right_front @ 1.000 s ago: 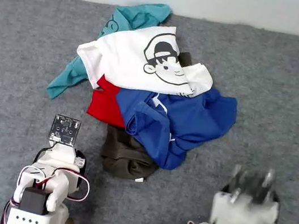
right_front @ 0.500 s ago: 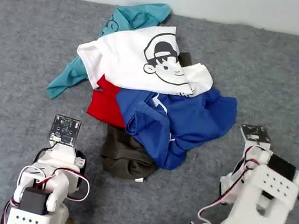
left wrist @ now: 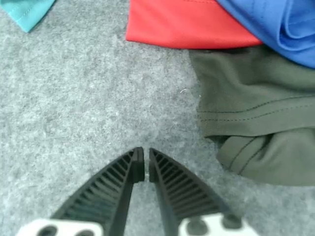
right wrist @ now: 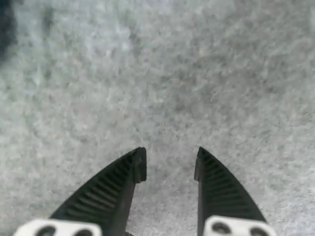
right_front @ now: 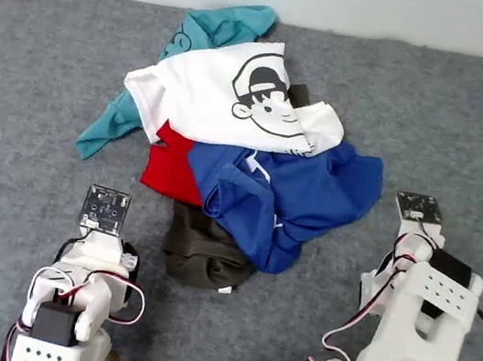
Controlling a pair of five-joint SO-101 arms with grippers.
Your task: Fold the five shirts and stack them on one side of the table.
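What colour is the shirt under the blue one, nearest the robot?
Dark olive-brown; the crumpled fabric shirt shows best in the left wrist view.

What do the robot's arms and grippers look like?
Left arm and right arm: white plastic, black motors, red, white and black cables, a dark circuit board each. Left gripper and right gripper: black, ribbed, tapered.
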